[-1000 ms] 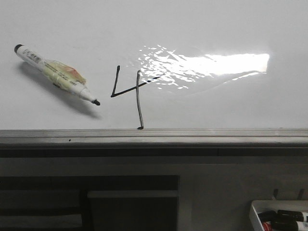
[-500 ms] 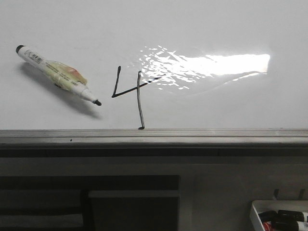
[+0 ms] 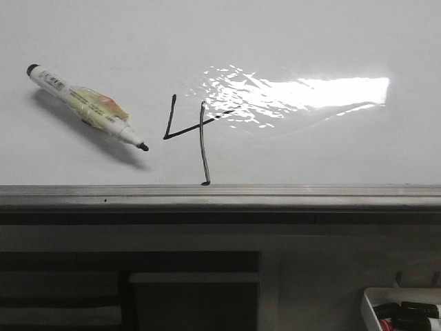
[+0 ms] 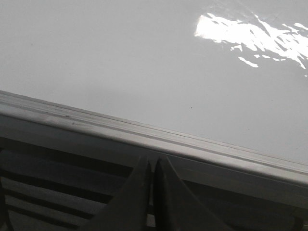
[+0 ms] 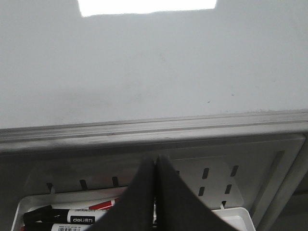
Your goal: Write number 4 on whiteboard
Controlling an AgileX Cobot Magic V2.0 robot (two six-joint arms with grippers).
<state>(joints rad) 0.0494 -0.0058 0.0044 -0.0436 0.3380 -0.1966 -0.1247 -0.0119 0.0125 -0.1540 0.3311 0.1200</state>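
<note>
The number 4 point(image 3: 193, 132) is drawn in thin black strokes on the whiteboard point(image 3: 324, 41), just above its grey metal edge strip point(image 3: 275, 196). An uncapped white marker point(image 3: 86, 107) with yellowish tape lies on the board left of the 4, tip pointing toward it. My left gripper point(image 4: 153, 161) is shut and empty, below the edge strip point(image 4: 144, 137) of the whiteboard point(image 4: 120, 62). My right gripper point(image 5: 156, 161) is shut and empty, below the board's edge point(image 5: 144, 130) and above a marker tray. Neither gripper shows in the front view.
A small white tray point(image 3: 368, 307) holding black and red markers point(image 3: 413, 314) sits at the lower right; it also shows in the right wrist view point(image 5: 29, 204) with markers point(image 5: 72, 219). Bright glare point(image 3: 303, 93) lies right of the 4. Dark slats point(image 3: 62, 283) run below the board.
The whole front view has shifted slightly: marker, 4 and glare sit a little further right and the tray a little lower. Nothing on the board has moved relative to it.
</note>
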